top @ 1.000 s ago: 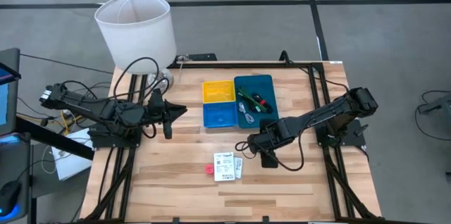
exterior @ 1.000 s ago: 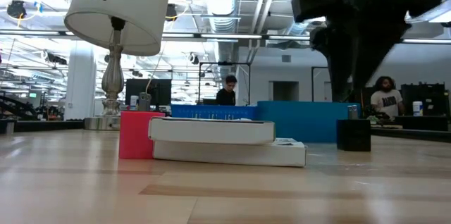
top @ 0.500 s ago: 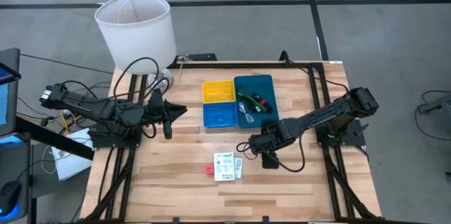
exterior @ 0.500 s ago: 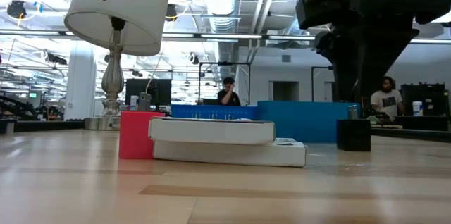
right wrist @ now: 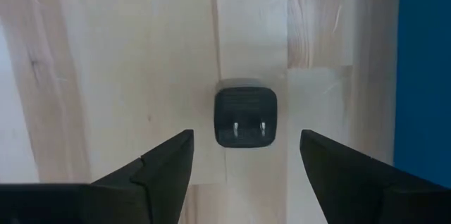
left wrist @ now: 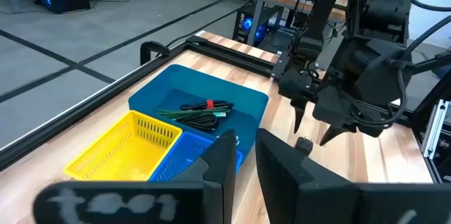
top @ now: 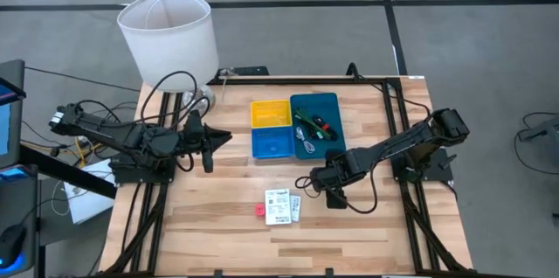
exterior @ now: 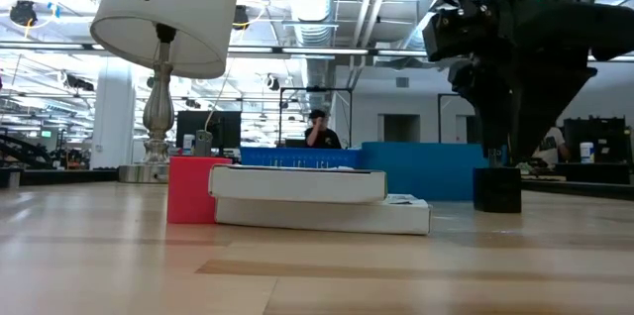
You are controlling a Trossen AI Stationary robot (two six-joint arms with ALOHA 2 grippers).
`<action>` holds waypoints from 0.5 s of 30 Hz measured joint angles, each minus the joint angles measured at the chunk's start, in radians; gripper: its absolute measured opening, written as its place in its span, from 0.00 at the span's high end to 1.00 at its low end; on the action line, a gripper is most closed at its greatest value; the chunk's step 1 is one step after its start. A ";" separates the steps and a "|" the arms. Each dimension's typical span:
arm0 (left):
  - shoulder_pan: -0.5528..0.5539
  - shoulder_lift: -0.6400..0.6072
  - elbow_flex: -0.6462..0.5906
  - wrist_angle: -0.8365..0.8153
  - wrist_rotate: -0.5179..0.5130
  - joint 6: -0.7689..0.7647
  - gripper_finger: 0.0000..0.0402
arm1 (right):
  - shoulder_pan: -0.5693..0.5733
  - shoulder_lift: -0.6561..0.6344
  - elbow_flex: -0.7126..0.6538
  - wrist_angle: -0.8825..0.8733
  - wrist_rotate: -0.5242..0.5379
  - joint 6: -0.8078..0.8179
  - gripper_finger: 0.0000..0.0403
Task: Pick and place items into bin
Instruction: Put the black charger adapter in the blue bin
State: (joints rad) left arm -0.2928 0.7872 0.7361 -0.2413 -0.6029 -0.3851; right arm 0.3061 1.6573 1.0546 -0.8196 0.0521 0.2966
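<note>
- Black and small, a plug-like charger block (right wrist: 244,117) stands on the wooden table (top: 367,234), near the teal-blue tray (top: 316,125), and the right gripper (right wrist: 244,155) hangs directly over it with its fingers spread wide, one to each side, not touching it.
- Already in the teal-blue tray: a bundle of black cable with a red-pink band (left wrist: 205,106) and a green piece (top: 302,122), so part of the sorting looks done.
- Left on the table: the charger block, two stacked white printed boxes (top: 281,206) and a red-pink block (top: 259,211) just beside them, well apart from the trays.
- Yellow tray (top: 270,113) and small blue tray (top: 272,142) appear to hold nothing, though the yellow one's mesh floor is hard to read.
- By my judgement the task is partway along, with the charger block the item in hand and not yet gripped.
- Left gripper (left wrist: 243,157) waits at the table's left side, aimed toward the trays, fingers nearly closed with only a narrow slit between them and nothing held.
- Hidden or unclear: in the low view the boxes block most of the trays, and the print on the boxes cannot be read.
</note>
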 joint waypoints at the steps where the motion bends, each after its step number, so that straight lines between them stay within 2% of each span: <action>1: 0.000 0.000 0.000 0.000 0.000 0.000 0.89 | 0.000 0.000 0.000 0.004 0.000 0.000 0.37; 15: 0.000 0.000 0.000 0.000 0.000 0.000 0.89 | -0.007 0.000 0.000 0.066 0.002 -0.017 0.37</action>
State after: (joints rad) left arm -0.2929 0.7872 0.7361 -0.2413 -0.6033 -0.3851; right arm 0.2989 1.6573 1.0546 -0.7540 0.0540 0.2798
